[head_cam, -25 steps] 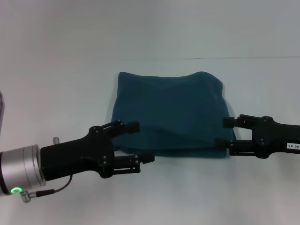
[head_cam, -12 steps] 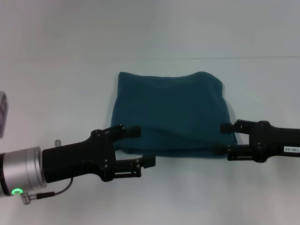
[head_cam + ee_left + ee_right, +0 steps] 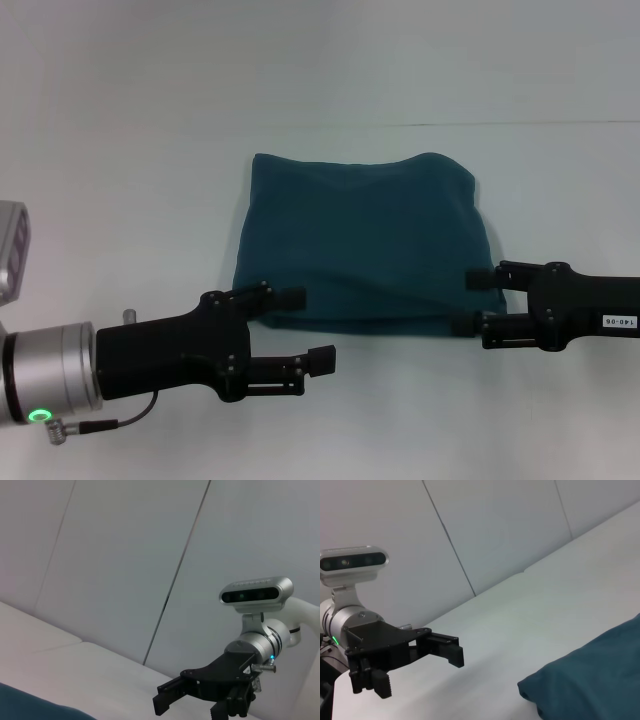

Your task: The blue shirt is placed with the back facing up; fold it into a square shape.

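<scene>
- The blue shirt [image 3: 365,243] lies folded into a roughly square bundle at the middle of the white table [image 3: 150,180], plain side up, with a soft crease running across its near part.
- Its near edge is layered, one fold lying on another, and the far edge bulges a little at both corners.
- The left gripper [image 3: 305,328] sits at about 7 o'clock from the shirt, its fingers spread apart and holding nothing; the upper finger [image 3: 285,297] overlaps the shirt's near left corner in the head view, and whether it touches the cloth cannot be told.
- The right gripper [image 3: 472,299] sits at about 4 o'clock, just beside the near right corner, fingers likewise parted and empty.
</scene>
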